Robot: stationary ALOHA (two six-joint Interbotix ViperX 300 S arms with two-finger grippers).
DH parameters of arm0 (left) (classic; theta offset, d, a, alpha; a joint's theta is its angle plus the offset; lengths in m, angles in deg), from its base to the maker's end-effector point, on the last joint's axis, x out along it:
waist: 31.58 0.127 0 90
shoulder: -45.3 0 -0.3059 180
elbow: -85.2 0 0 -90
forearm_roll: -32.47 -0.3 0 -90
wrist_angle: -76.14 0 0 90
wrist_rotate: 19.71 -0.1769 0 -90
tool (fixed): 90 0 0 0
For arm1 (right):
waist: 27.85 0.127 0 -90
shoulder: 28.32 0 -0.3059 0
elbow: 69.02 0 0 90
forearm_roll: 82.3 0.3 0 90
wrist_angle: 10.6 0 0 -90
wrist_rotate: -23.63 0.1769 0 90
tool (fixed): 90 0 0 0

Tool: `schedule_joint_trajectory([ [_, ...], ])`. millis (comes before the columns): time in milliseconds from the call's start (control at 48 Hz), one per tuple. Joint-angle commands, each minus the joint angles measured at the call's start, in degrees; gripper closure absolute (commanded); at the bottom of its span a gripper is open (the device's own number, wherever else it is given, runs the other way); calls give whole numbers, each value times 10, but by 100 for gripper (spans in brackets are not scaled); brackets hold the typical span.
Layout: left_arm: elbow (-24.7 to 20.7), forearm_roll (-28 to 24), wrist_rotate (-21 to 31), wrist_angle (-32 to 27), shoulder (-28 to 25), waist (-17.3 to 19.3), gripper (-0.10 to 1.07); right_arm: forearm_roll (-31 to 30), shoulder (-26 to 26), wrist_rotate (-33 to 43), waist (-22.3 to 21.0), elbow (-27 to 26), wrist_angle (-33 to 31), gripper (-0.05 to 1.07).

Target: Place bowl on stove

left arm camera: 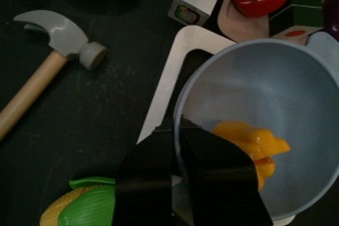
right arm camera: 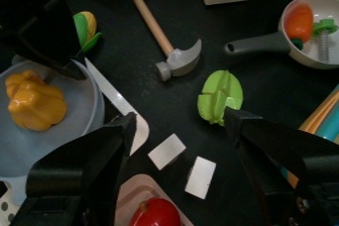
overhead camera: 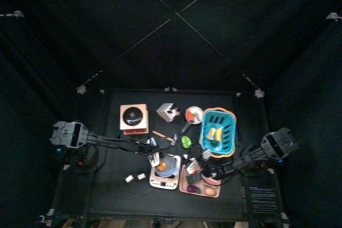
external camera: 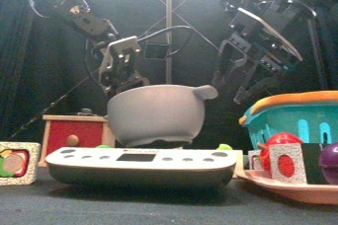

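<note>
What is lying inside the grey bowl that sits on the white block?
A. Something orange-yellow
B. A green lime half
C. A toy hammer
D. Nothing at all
A. The left wrist view looks down into the bowl on the stove and shows an orange-yellow item lying in it.

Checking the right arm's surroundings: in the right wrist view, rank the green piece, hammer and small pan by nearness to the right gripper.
1. the green piece, just beyond the open right gripper.
2. the hammer, past the green piece.
3. the small pan, farthest, off to one side.
</note>
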Motion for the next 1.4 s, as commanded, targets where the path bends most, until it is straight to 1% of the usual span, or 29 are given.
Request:
schedule_joint_trajectory([
  [0,-18,-2,-1,1,4,1,49,-2,-20,1,0,-5,-3,2],
  [188,-18,-1,-1,-6,6,1,36,-2,-20,1,-1,-5,-3,2],
  [312,-18,-2,-1,-18,11,2,32,-2,-19,1,0,-4,-3,2],
  [604,-12,-9,0,-33,37,2,32,-2,-18,2,-1,-5,-2,2],
  [938,10,-25,2,-29,76,1,32,-2,-15,2,-2,-5,-3,2],
  [1062,17,-25,2,-28,83,1,32,-3,-13,2,-2,-6,-3,2],
  [1375,18,-25,-1,-27,86,1,32,-5,-4,0,-2,-8,-3,2],
])
